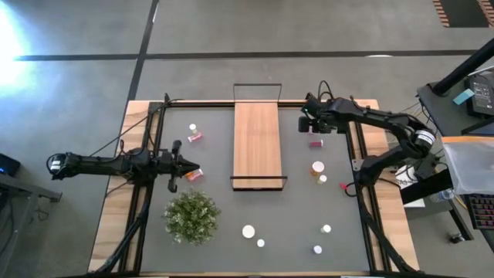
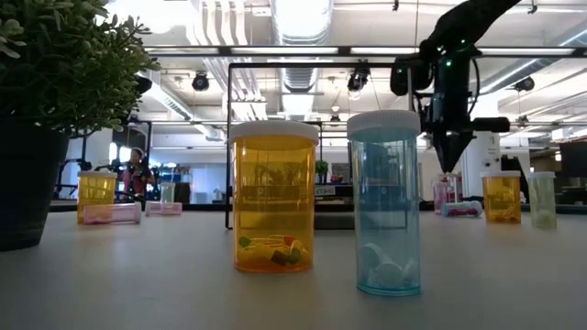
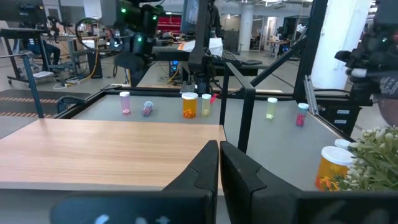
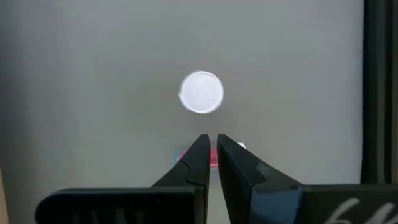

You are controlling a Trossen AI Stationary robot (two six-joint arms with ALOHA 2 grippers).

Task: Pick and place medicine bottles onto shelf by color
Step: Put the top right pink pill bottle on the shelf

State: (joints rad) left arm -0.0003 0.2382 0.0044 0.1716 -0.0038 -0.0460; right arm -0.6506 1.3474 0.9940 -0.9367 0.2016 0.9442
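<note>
Your target is the pink bottle (image 1: 316,143) lying on its side on the grey mat (image 1: 216,154), just right of the shelf (image 1: 256,139), and it peeks out under your right gripper (image 4: 211,152) in the wrist view. That gripper hangs above it with its fingers pressed together, holding nothing. An upright white-capped bottle (image 4: 201,92) stands just beyond, so don't drift onto that one. You'll want to open the jaws before you descend, line them across the bottle's body, not along it, and come down straight so it doesn't roll. The shelf is bare, so you have room for color groups. Your left gripper (image 1: 179,165) waits raised on the far side of the shelf, also closed and empty, beside another pink bottle (image 1: 194,174) and near the plant (image 1: 191,216). More bottles are scattered along the mat's near edge.
</note>
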